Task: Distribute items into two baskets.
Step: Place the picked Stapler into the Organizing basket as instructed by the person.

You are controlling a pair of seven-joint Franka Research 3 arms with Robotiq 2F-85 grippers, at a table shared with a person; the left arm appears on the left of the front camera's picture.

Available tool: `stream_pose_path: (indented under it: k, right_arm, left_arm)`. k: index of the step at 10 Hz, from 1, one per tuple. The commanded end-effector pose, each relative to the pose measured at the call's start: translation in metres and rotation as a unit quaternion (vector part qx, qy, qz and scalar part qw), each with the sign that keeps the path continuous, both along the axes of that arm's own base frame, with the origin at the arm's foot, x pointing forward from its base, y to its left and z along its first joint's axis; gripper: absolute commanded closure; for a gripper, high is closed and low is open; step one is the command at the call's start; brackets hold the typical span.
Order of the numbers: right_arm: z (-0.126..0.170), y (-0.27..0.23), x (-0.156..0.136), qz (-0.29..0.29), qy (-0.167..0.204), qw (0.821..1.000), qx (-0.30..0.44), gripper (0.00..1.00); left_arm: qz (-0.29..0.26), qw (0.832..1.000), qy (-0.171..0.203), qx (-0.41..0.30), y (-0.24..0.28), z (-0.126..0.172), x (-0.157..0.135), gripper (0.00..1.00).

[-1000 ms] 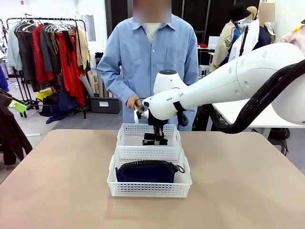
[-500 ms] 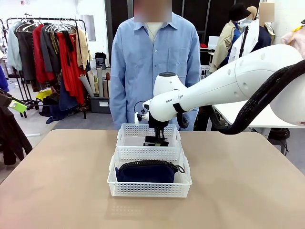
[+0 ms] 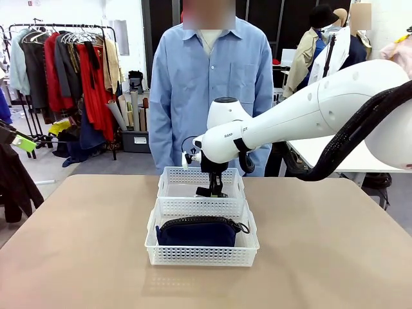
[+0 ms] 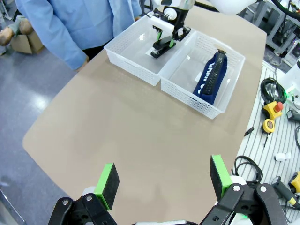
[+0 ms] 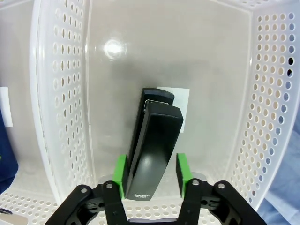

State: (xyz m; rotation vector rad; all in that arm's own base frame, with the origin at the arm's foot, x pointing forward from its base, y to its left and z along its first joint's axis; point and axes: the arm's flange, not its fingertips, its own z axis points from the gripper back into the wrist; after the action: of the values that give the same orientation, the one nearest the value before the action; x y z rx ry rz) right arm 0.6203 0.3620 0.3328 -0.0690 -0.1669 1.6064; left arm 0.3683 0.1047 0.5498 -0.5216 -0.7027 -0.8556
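Reaching into the far basket [image 3: 168, 183], the right gripper [image 5: 151, 174] straddles the black stapler [image 5: 154, 150] lying on its floor, pads just beside its sides, lattice walls well apart. Left gripper [image 4: 162, 178] hangs spread above bare counter [image 4: 122, 136].

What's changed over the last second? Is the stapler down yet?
The right gripper has lowered the stapler deeper into the far basket; its pads look slightly parted around it. The person's hand has drawn back from the basket. The pouch and near basket are unmoved.
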Motion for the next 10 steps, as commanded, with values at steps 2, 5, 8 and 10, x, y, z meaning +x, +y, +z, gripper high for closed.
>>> stream_pose_path:
  k: [2,5,8,10]
  right_arm:
    - [0.02,0.0,-0.003,-0.009,-0.004,1.0,0.007,0.0]
    - [0.056,-0.001,-0.011,-0.01,-0.021,1.0,0.013,0.0]
    - [0.078,-0.009,-0.018,-0.024,-0.024,0.999,0.012,0.0]
    - [0.088,-0.015,-0.028,-0.011,-0.015,1.0,0.004,0.0]
  left_arm:
    - [-0.005,1.0,-0.007,-0.008,0.0,0.0,0.0,0.0]
    - [-0.005,1.0,-0.007,-0.008,0.0,0.0,0.0,0.0]
    - [-0.005,1.0,-0.007,-0.008,0.0,0.0,0.0,0.0]
    - [-0.005,1.0,-0.007,-0.008,0.0,0.0,0.0,0.0]
